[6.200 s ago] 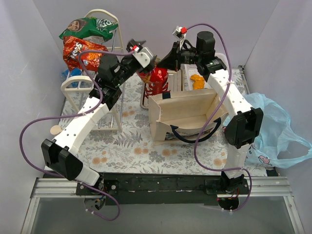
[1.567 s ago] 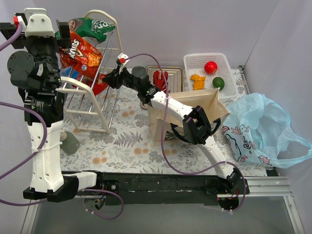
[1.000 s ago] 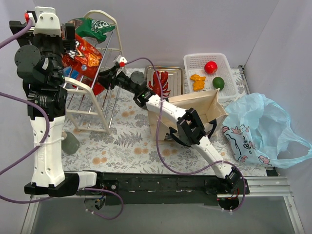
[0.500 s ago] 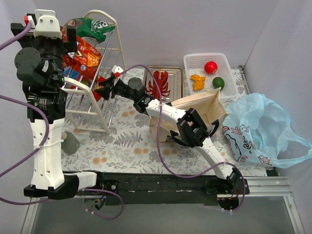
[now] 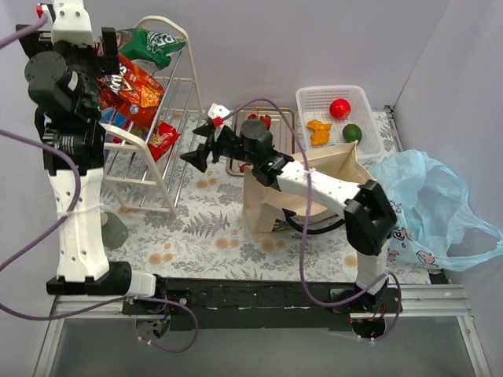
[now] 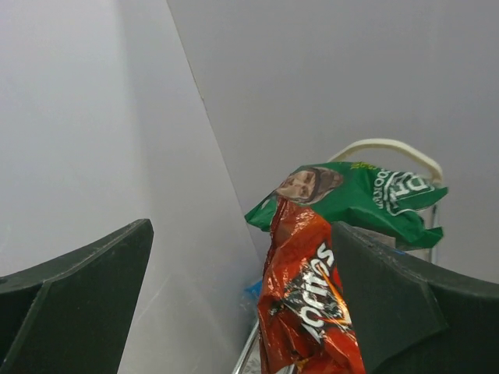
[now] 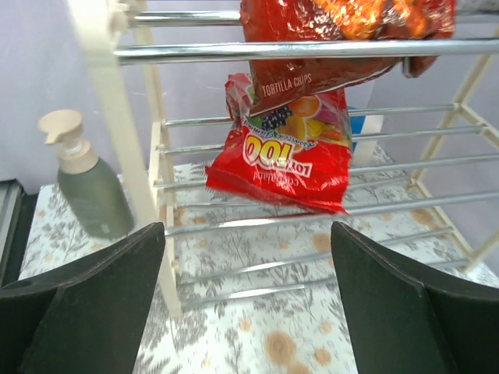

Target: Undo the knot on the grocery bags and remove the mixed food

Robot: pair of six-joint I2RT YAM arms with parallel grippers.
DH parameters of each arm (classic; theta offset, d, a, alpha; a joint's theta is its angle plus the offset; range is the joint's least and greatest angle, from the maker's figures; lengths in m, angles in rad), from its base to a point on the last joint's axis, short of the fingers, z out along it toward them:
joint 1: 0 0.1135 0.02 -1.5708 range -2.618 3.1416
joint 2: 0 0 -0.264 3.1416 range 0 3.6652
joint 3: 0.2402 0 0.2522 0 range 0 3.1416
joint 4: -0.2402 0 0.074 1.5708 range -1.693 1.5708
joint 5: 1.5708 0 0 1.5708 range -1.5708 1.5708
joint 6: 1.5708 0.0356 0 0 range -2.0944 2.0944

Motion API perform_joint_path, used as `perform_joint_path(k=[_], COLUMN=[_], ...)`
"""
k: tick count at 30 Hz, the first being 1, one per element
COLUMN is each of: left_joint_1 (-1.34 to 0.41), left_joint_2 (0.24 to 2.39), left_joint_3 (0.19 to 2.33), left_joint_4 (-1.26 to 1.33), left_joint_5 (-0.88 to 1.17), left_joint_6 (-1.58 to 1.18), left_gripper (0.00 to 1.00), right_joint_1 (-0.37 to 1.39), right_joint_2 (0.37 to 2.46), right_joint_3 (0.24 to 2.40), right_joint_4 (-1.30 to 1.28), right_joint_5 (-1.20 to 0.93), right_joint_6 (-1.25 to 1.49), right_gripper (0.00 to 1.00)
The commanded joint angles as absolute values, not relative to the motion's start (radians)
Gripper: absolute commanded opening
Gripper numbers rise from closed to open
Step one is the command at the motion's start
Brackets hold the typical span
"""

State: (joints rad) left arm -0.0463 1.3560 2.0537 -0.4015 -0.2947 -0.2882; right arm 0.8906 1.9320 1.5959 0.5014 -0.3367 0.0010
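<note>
Top external view: the right gripper (image 5: 192,157), jaws spread and empty, faces the wire rack (image 5: 163,170), which carries a red sweet packet (image 7: 281,156), the Doritos bag (image 6: 308,304) and the green snack bag (image 6: 359,195). The left gripper (image 6: 240,234), likewise spread and empty, is raised beside these two bags. Behind the right gripper, under its arm, stands the beige tote (image 5: 267,200). Beyond it the white basket (image 5: 330,89) holds the red apple (image 5: 339,107), the green fruit (image 5: 352,133) and an orange piece (image 5: 318,129). The light-blue bag (image 5: 428,196) lies farthest off.

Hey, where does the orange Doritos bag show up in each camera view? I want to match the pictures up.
Top external: the Doritos bag is upper left, lying on the rack.
Left wrist: lower centre, just below the green snack bag.
Right wrist: top edge, draped over a rail above a small red packet.
Shared landmark: the cream wire rack, seen in all three views.
</note>
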Motion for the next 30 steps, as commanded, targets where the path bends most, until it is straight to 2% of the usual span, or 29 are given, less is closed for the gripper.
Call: perform_joint_path(k=[1,2,4,6,10,16,18,20,25,29,30], left_joint_1=[0.081,0.107,0.205,0.274,0.366,0.457,0.465,0.466,0.466,0.497,0.543], left_joint_2=[1.545,1.602,1.723,1.735,1.602,1.641,1.609,1.565,1.439,1.456,1.471], left_joint_3=[2.196,2.344,2.49,2.54,2.315,2.31,2.263,2.147,1.99,2.066,2.086], left_joint_4=[-0.641,-0.749,-0.859,-0.937,-0.885,-0.908,-0.826,-0.688,-0.5,-0.514,-0.525], left_joint_5=[-0.244,-0.203,-0.154,-0.003,0.288,0.532,0.511,0.401,0.247,0.369,0.569], left_joint_6=[-0.386,-0.409,-0.448,-0.508,-0.531,-0.742,-0.796,-0.851,-0.831,-0.92,-0.963], left_gripper=[0.98,0.98,0.98,0.98,0.98,0.98,0.98,0.98,0.98,0.98,0.98], right_joint_1=[0.824,0.81,0.77,0.736,0.658,0.591,0.578,0.568,0.555,0.549,0.549], right_joint_2=[1.703,1.675,1.597,1.518,1.433,1.408,1.396,1.384,1.344,1.325,1.324], right_joint_3=[1.462,1.448,1.408,1.347,1.263,1.204,1.195,1.168,1.118,1.106,1.106], right_joint_4=[0.387,0.312,0.23,0.165,0.141,0.107,0.098,0.084,0.075,0.064,0.055], right_joint_5=[-0.385,-0.426,-0.44,-0.456,-0.43,-0.442,-0.452,-0.459,-0.456,-0.448,-0.449], right_joint_6=[-0.073,-0.086,-0.098,-0.115,-0.134,-0.094,-0.091,-0.091,-0.08,-0.071,-0.071], right_gripper=[0.94,0.95,0.95,0.97,0.98,0.98,0.98,0.98,0.98,0.98,0.98])
